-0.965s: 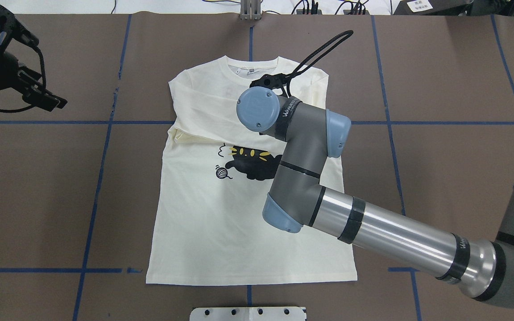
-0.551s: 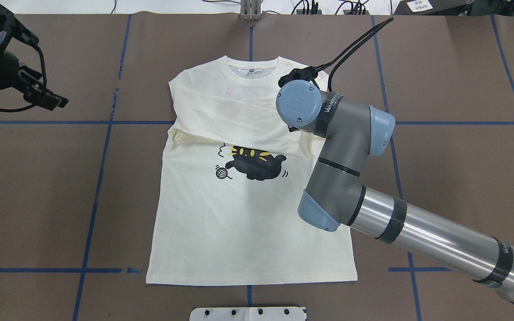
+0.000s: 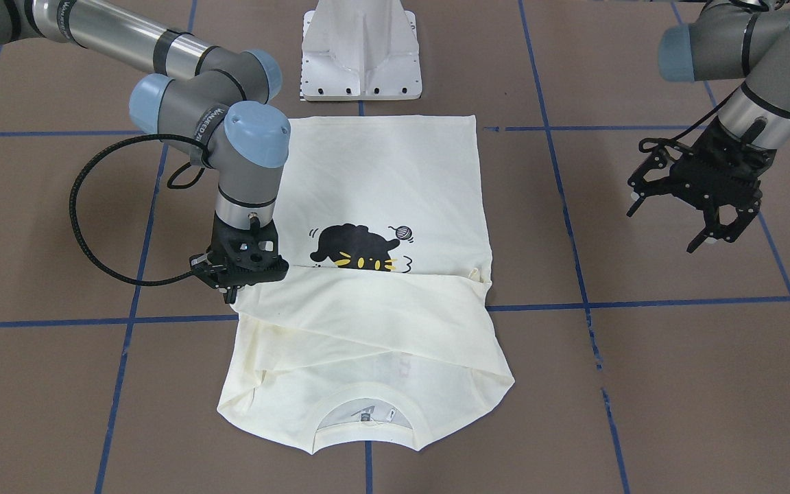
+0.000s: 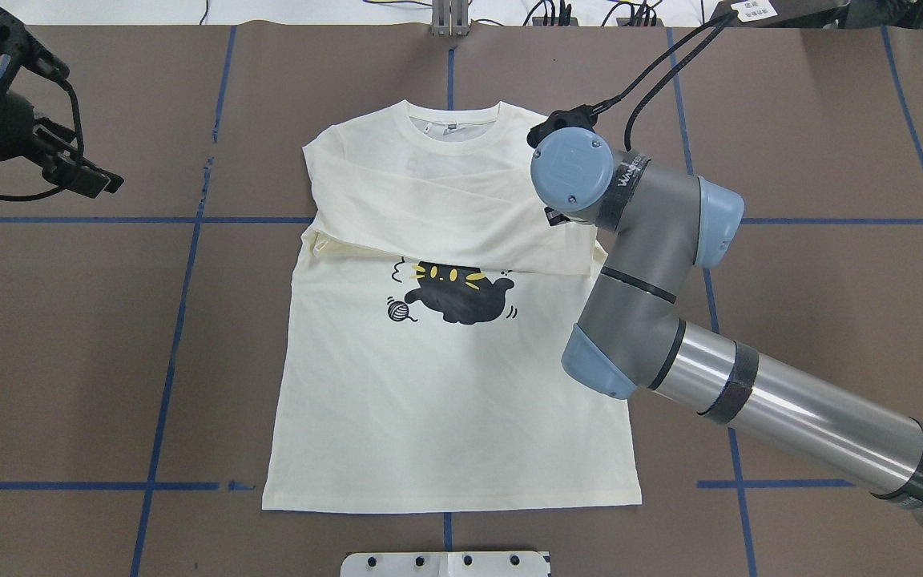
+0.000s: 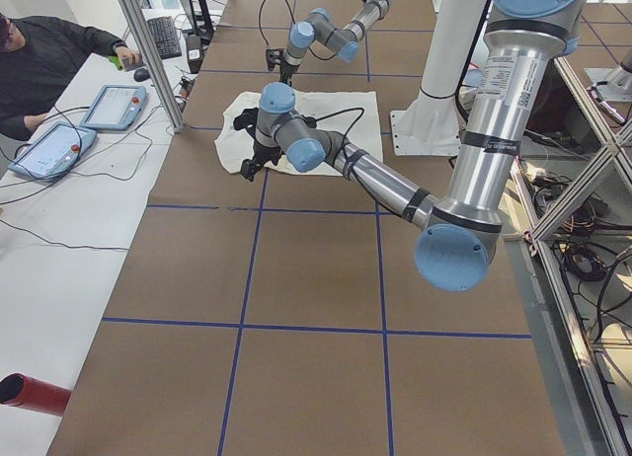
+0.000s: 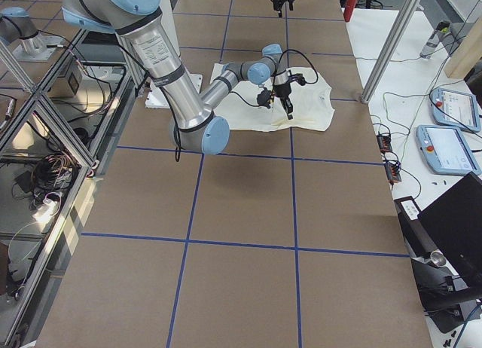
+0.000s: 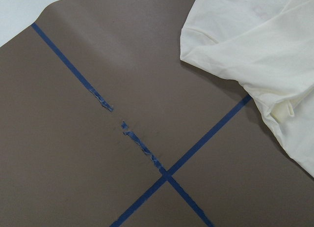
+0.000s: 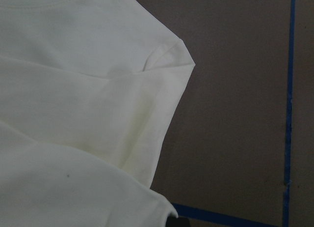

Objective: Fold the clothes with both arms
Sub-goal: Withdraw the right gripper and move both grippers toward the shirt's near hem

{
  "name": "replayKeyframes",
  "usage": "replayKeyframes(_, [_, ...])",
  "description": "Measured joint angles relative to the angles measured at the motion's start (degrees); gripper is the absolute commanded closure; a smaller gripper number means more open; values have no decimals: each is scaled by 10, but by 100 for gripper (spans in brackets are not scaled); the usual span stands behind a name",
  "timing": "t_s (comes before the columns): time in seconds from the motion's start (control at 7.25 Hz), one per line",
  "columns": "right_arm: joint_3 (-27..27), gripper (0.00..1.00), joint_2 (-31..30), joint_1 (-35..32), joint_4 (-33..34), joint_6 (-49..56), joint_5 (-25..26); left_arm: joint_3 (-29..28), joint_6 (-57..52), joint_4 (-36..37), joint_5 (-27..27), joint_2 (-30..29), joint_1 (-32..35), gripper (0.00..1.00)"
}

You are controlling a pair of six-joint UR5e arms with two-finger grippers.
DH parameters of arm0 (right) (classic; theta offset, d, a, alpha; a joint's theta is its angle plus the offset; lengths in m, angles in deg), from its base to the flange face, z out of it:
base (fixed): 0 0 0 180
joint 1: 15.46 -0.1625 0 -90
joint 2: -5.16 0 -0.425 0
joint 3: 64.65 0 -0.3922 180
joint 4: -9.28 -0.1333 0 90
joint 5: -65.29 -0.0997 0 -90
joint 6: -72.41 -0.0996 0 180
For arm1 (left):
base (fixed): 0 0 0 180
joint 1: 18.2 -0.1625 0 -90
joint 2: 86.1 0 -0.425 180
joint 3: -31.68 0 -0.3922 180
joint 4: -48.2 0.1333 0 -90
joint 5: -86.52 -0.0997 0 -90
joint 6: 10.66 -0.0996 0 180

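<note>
Cream long-sleeved T-shirt (image 3: 381, 171), count one, lies flat on the brown paper-covered table (image 3: 642, 384), right under and beside the right gripper (image 3: 236, 289).

Right gripper, one of two: black and pointing down, with its tips at the shirt's side edge where the folded sleeves (image 3: 367, 315) end. Its own body masks the fingers, so I cannot tell whether it pinches the cloth or has let go.

Sleeves, two: both are laid across the chest in one band that runs away from this gripper to the opposite side edge.

Print, one: a black cat (image 3: 354, 248) with yellow markings and a small ball of yarn sits just beside the gripper. The fold's edge covers part of it.

Collar (image 3: 364, 405), one: round, with a label inside, beyond the band on the side away from the robot.

Hem: straight, near the white pedestal base (image 3: 361, 48), count one.

Arms, two: both grey and silver with light-blue caps. The right arm (image 3: 182, 62) reaches over to the shirt; the left arm (image 3: 765, 62) stands off to the far side.

Left gripper (image 3: 673, 218): well apart from the shirt, over bare table, fingers spread and holding nothing.

Blue tape lines (image 3: 642, 302): a grid, several.
</note>
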Motion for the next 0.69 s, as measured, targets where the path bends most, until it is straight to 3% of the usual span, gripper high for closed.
replayKeyframes(0.14, [-2, 0, -1, -2, 0, 2, 0, 0, 0, -1, 0, 0, 0, 0])
replayKeyframes(0.41, [-7, 0, -3, -7, -22, -3, -6, 1, 6, -2, -1, 0, 0, 0])
replayKeyframes(0.69, [13, 0, -9, -22, -60, -29, -69, 6, 52, -2, -4, -1, -2, 0])
